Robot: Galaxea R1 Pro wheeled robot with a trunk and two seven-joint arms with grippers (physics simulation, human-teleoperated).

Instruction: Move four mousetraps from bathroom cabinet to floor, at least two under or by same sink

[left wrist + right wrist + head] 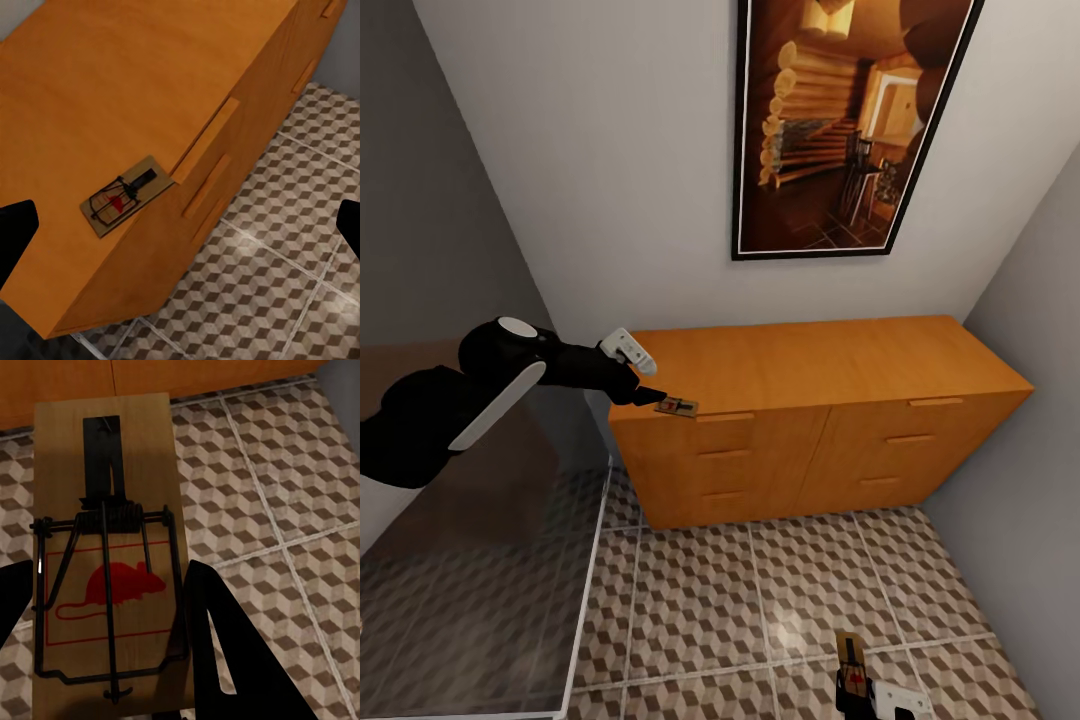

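Best to lower the wide-open left pincer [180,217] slowly over the flat wooden mousetrap [127,196] lying near the front corner of the cabinet [810,365] top, then squeeze its thin sides. Smooth orange wood there. Right pincer [105,600] gripping another mousetrap [109,547], red mouse mark, above the cube-patterned bathroom floor [760,580].

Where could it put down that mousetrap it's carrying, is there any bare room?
Plenty. The tiled floor in front of the cabinet is bare between the glass panel and the right wall. The cabinet's top is open too, apart from one mousetrap at its front left corner, where the left gripper crowds in. The right gripper holds another mousetrap over the floor.
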